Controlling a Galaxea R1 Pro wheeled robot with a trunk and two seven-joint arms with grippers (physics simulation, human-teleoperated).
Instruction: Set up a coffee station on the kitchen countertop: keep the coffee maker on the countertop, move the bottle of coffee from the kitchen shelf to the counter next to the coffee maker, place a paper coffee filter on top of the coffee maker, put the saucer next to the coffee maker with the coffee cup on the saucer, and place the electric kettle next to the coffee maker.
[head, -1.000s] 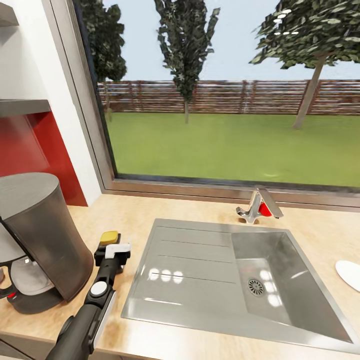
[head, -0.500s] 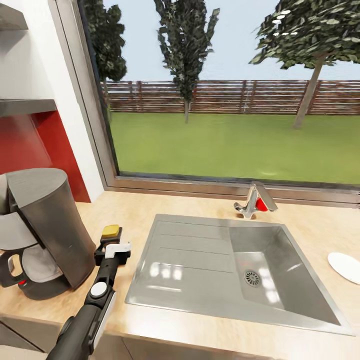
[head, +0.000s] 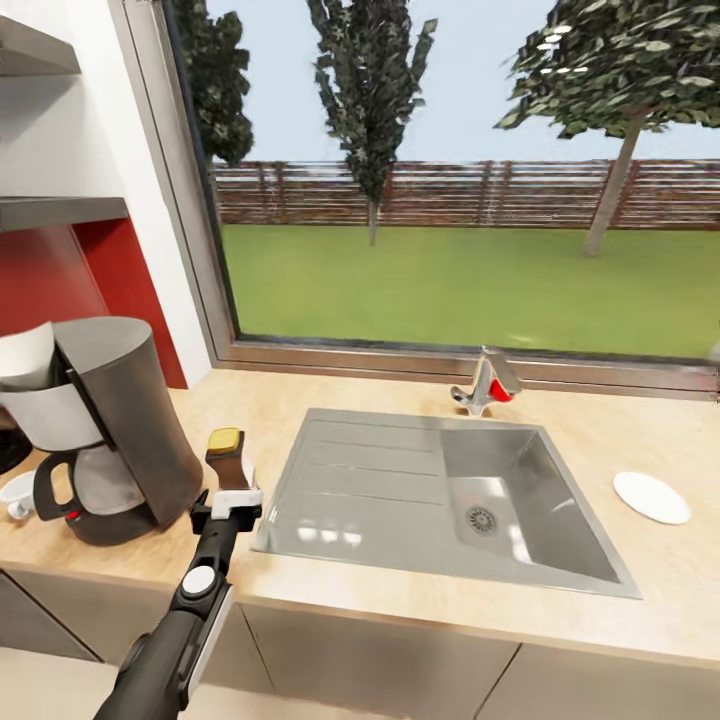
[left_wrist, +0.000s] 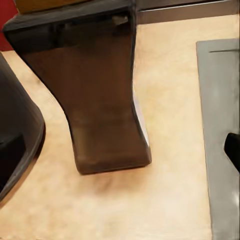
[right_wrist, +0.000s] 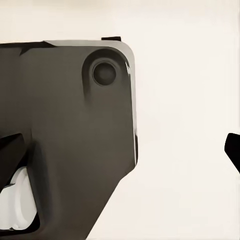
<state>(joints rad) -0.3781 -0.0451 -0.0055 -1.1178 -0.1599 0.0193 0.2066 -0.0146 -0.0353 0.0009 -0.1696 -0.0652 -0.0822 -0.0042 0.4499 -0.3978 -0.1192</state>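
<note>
Left side: tall black coffee maker and small brown yellow-capped bottle stand close together
Right side: bare light-wood worktop around flat white saucer

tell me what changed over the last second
The head camera pulled back, so the whole view shifted. The left gripper drew back off the bottle, which now stands free on the countertop beside the coffee maker. The sink and saucer stayed put.

Before me: black coffee maker upright on light-wood countertop, brown yellow-capped coffee bottle just beside, white saucer well apart.
</note>
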